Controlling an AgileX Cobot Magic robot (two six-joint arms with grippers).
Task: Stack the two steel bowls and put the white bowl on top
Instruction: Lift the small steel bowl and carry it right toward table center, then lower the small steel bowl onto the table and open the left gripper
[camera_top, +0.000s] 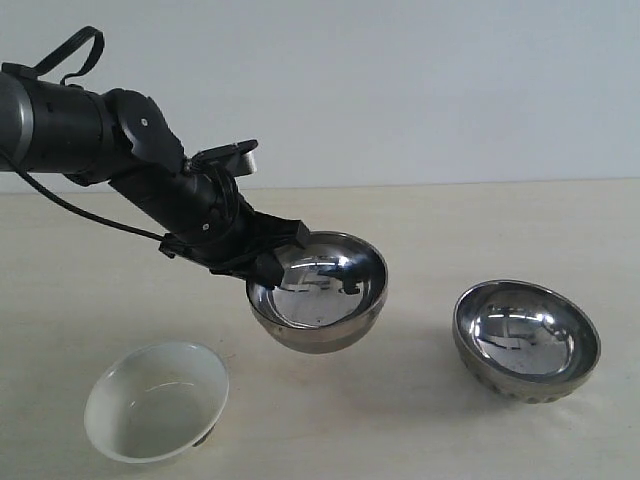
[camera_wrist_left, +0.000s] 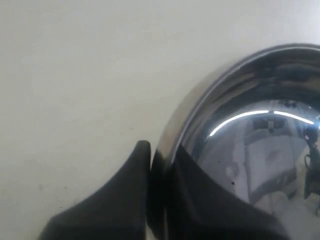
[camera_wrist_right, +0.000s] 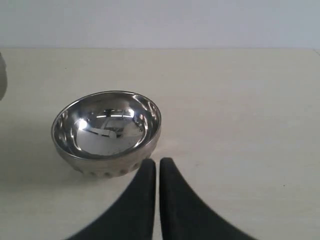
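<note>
Plain steel bowl (camera_top: 318, 292) hangs between white bowl (camera_top: 155, 400) and dimpled steel bowl (camera_top: 527, 340).

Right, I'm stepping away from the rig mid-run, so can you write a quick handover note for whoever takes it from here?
Left gripper: shut on the rim of the plain steel bowl, one finger inside and one outside. The bowl is held tilted, apparently clear of the table.
Right gripper: shut, empty, set back from the dimpled steel bowl, which sits empty on the table at the right of the exterior view.
White bowl: on the table at the near left, tilted, untouched.
Done: plain bowl picked up.
Left: nest the two steel bowls, then set the white bowl on top.
</note>
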